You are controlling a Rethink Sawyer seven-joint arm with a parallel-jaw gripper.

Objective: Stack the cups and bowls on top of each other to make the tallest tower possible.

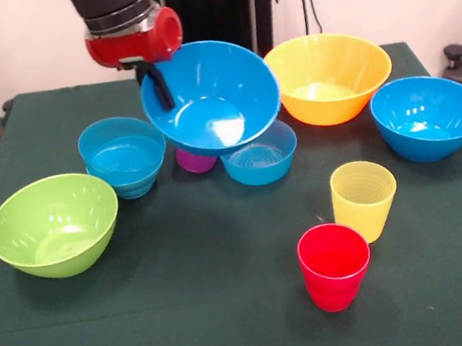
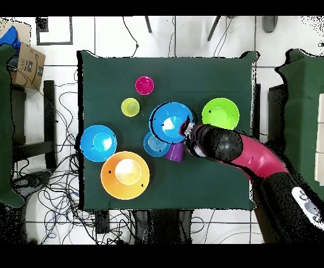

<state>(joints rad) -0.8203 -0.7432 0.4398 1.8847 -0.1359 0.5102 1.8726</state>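
The gripper [image 1: 159, 87] is clamped on the left rim of a large blue bowl [image 1: 212, 96], one finger inside the wall, and holds it tilted and lifted above the middle of the table [image 1: 191, 316]. The bowl hangs over a small blue bowl [image 1: 261, 156] and a purple cup [image 1: 195, 161] that sits just left of it, partly hidden under the raised bowl. My judgement is that the step in hand is to set this bowl on a base. To do it well, the bowl should be levelled before it goes down and centred over whatever it lands on, since a rim grip on one side lets the far side swing and sag. It should come down slowly and be let go only once it sits flat.

Left of the raised bowl stands another small blue bowl [image 1: 124, 156], possibly two nested; I cannot tell. Nearer on the left lies the lime green bowl [image 1: 53, 225]. At the far right sits the big yellow bowl [image 1: 329, 77], with another large blue bowl [image 1: 428, 117] beside it. A yellow cup [image 1: 364, 200] and a red cup [image 1: 334, 265] stand near right, almost touching, well clear of the arm. The purple cup is the likeliest thing to be bumped as the bowl descends
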